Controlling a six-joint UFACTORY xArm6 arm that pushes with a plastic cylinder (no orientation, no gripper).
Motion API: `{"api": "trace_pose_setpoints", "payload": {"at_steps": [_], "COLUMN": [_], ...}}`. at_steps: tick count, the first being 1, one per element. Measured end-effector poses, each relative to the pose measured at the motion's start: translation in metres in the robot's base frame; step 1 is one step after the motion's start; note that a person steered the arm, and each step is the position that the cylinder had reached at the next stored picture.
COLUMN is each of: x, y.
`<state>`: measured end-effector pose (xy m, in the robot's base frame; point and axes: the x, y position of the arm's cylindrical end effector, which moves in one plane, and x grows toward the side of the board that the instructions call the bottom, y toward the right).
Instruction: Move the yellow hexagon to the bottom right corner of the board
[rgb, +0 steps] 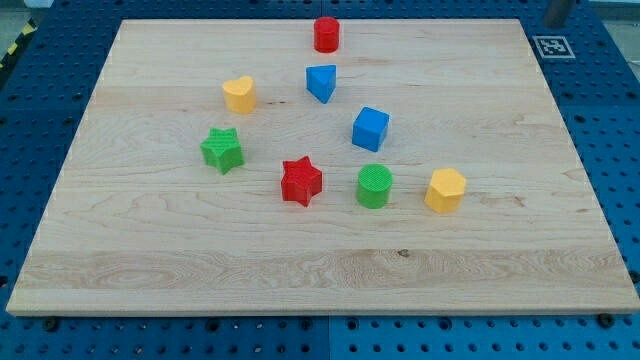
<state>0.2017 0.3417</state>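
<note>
Yellow hexagon (445, 190) sitting lower right of centre, just right of green cylinder (374, 186). My tip partly showing at top right, holding still. You're best approaching from hexagon's upper left, pushing diagonally toward bottom-right corner.

A yellow hexagon (445, 190), a squat six-sided block with a flat top face, sits upright on the pale wooden board (500, 270), right of centre in the view and somewhat below the middle. It rests well apart from the board's bottom right corner, with bare wood on its right and below. My tip partly shows at the top right.
</note>
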Motion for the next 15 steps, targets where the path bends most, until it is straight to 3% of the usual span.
{"api": "trace_pose_setpoints", "payload": {"at_steps": [2, 5, 6, 8, 11, 14, 15], "x": [-0.001, 0.023, 0.024, 0.088, 0.088, 0.225, 0.223], "y": [-0.005, -0.155, -0.171, -0.188, -0.189, -0.179, -0.219]}}
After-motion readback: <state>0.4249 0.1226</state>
